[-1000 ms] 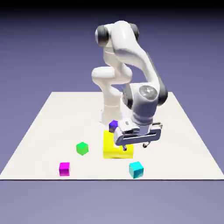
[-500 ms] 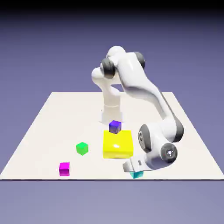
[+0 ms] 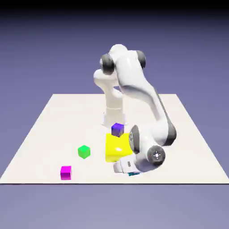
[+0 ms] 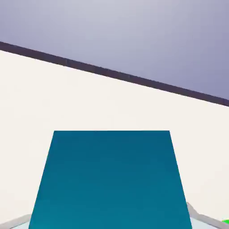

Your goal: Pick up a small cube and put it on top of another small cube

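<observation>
Glossy white arm, dark-grey joints

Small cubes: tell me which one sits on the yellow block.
The purple cube, resting on the yellow block. The green cube and magenta cube sit directly on the table.

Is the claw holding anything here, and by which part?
The claw is shut on the cyan cube, gripping its two opposite side faces.
</observation>
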Robot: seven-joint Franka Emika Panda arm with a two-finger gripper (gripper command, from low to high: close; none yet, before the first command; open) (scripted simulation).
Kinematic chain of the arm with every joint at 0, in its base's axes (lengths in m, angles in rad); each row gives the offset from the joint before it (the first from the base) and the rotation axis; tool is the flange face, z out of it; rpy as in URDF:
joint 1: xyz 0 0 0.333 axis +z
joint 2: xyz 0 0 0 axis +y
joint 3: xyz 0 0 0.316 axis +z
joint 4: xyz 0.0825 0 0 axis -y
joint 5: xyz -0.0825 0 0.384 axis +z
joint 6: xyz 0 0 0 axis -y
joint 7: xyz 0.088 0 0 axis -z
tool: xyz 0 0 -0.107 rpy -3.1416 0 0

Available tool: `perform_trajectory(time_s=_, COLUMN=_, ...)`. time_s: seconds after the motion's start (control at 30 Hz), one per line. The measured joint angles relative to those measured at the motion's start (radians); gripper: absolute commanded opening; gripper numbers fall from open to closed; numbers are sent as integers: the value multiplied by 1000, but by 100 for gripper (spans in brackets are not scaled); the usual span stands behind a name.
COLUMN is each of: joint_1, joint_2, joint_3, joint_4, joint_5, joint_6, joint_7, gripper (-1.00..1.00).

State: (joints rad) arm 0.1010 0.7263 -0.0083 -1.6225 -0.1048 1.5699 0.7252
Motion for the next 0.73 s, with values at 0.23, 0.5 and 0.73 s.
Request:
perform_trajectory(time_s=0.23, joint_1=-31, joint_2=-165, joint_3=-235, joint_4=-254, joint_5=101, joint_6=79, joint_7=-60, gripper=-100)
perform_trajectory(time_s=0.5, joint_1=-62, joint_2=-327, joint_3=-466, joint_4=-504, joint_5=200, joint_6=156, joint_7=-118, gripper=-100)
perform_trajectory(time_s=0.73, joint_1=-66, joint_2=-288, joint_3=-451, joint_4=-592, joint_5=220, joint_6=280, joint_7=-131, gripper=100)
